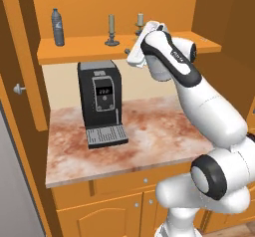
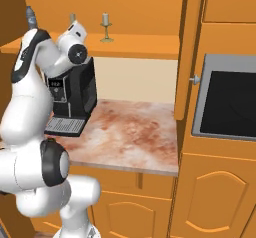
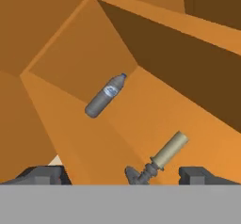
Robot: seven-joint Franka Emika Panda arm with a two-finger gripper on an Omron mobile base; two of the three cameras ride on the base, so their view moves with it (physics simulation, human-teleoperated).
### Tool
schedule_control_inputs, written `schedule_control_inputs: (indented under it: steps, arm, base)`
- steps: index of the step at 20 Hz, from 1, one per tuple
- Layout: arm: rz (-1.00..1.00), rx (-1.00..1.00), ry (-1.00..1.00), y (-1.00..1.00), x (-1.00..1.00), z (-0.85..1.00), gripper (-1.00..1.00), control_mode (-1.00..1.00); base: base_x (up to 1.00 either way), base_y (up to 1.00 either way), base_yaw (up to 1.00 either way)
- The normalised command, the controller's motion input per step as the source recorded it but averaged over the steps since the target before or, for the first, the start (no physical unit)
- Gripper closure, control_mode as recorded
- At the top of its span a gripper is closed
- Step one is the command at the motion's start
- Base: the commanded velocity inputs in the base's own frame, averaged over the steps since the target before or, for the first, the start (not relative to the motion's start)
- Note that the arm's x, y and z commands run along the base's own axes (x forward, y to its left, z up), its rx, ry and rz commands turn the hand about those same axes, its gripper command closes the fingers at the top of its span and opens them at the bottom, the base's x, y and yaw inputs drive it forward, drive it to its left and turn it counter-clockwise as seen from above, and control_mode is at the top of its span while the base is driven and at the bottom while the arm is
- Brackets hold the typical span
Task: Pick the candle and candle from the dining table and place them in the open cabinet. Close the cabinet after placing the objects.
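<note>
The olive candle (image 1: 111, 30) on its dark round base stands upright on the shelf of the open cabinet (image 1: 79, 50). The pale candle (image 2: 105, 26) on its brass holder stands to its right on the same shelf, partly behind my hand in the left base view. My gripper (image 3: 123, 175) is open and holds nothing. It sits at the shelf's front edge and points into the cabinet. In the hand view the olive candle (image 3: 162, 157) lies just ahead, between the lines of the two fingertips and apart from them. The dining table is out of view.
A grey-blue bottle (image 1: 58, 27) stands at the shelf's left end. Below the shelf, a black coffee machine (image 1: 101, 101) sits on a marbled counter (image 1: 159, 141). The cabinet doors (image 2: 187, 52) stand open on both sides. A dark oven front (image 2: 232, 104) is on the right.
</note>
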Motion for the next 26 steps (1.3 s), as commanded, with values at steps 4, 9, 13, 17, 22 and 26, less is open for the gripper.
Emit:
schedule_control_inputs:
  steps: [4, 9, 13, 17, 22, 26]
  arm:
    - [-0.04, -0.02, -0.05, -0.06, -0.80, 0.18, -1.00, -1.00]
    - [-0.08, 0.00, 0.00, -0.17, -0.82, 0.16, -1.00, -1.00]
    - [-0.13, -0.02, 0.00, -0.24, -0.76, 0.01, -1.00, -1.00]
    - [-0.13, -0.03, 0.00, -0.33, -0.85, 0.04, -1.00, -1.00]
    - [-0.06, -0.01, 0.00, -0.42, -0.90, 0.13, -1.00, -1.00]
    - [-0.04, 0.00, 0.00, -0.48, -0.93, 0.11, -1.00, -1.00]
  base:
    - [0.00, 0.00, 0.00]
    - [0.00, 0.00, 0.00]
    - [0.00, 0.00, 0.00]
    - [0.00, 0.00, 0.00]
    - [0.00, 0.00, 0.00]
    - [0.00, 0.00, 0.00]
